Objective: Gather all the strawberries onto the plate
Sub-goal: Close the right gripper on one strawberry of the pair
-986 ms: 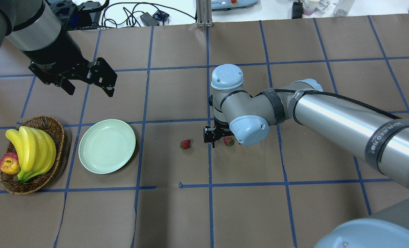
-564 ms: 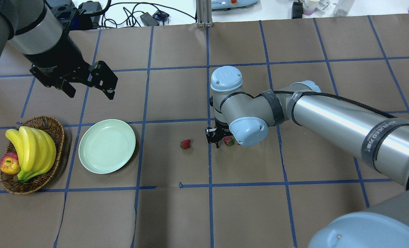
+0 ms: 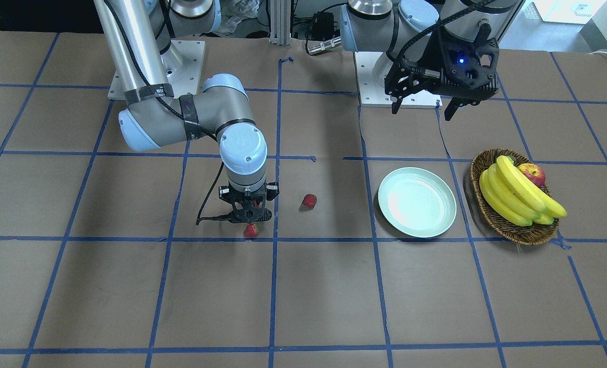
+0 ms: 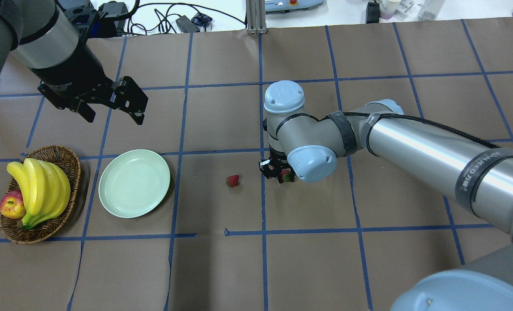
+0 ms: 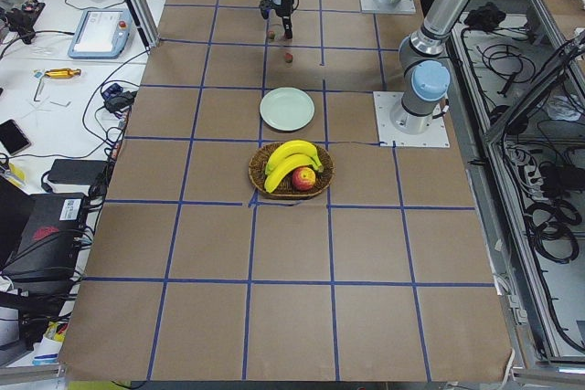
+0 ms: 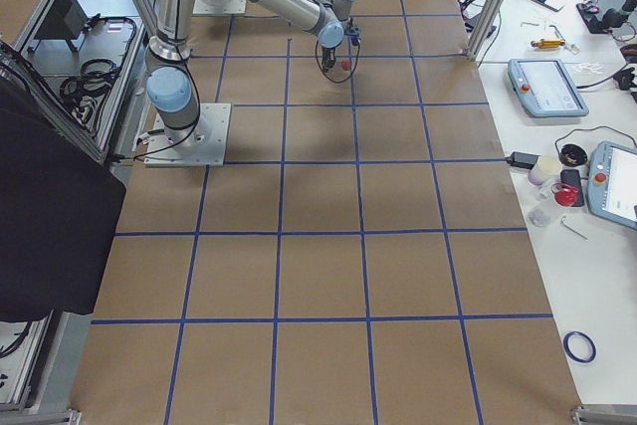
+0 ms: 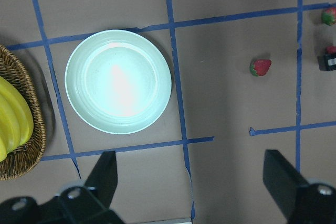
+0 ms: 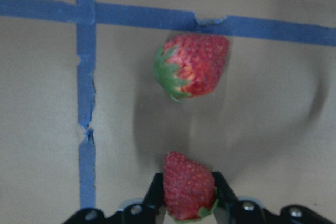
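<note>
My right gripper (image 8: 189,182) is shut on a small red strawberry (image 8: 189,186), low over the paper; in the overhead view the gripper (image 4: 278,174) and that strawberry (image 4: 286,175) sit under the wrist. A second strawberry (image 8: 191,65) lies just ahead of it by a tape crossing, also seen from the front (image 3: 251,231). A third strawberry (image 4: 232,180) lies to its left. The pale mint plate (image 4: 134,183) stands empty further left. My left gripper (image 4: 113,115) is open and empty, high above and behind the plate.
A brown wicker basket (image 4: 62,152) with bananas (image 4: 40,190) and a red apple (image 4: 11,205) stands left of the plate. The right arm's wrist (image 4: 284,97) hangs over the table's middle. Brown paper with blue tape lines covers the table.
My right gripper has shifted a little to the right onto the strawberry beside it and now holds it between its fingers. The left arm has barely moved.
</note>
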{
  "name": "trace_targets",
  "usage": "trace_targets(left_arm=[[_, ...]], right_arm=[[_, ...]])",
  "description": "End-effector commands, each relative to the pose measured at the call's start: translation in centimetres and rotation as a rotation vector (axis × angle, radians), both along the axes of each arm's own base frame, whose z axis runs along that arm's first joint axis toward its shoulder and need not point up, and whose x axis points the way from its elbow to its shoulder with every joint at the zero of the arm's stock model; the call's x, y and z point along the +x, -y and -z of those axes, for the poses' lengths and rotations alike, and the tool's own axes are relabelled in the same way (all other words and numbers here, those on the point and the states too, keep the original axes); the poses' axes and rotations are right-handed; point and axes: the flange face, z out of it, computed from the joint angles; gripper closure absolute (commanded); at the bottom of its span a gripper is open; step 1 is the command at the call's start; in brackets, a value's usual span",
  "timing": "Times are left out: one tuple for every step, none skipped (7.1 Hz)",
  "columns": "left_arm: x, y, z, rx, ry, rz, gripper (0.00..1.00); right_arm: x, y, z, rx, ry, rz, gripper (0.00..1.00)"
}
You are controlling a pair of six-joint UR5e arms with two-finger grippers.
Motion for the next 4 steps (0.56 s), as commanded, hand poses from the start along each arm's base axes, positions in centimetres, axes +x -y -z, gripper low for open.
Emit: trace_targets(left_arm=[[0.0, 0.0, 0.1, 0.001, 0.000, 0.000, 0.00], [0.0, 0.0, 0.1, 0.001, 0.000, 0.000, 0.00], [0.0, 0.1, 0.1, 0.003, 0.000, 0.000, 0.00], [0.0, 0.1, 0.1, 0.003, 0.000, 0.000, 0.00]], right_arm=[[0.8, 1.6, -2.7, -0.058, 0.028, 0.088, 1.00], [1.9, 2.1, -3.9, -0.064, 0.080, 0.139, 1.00], [3.1, 2.3, -4.6, -0.056, 0.139, 0.202, 1.00], [5.6, 1.9, -5.8, -0.067, 0.190, 0.254, 1.00]])
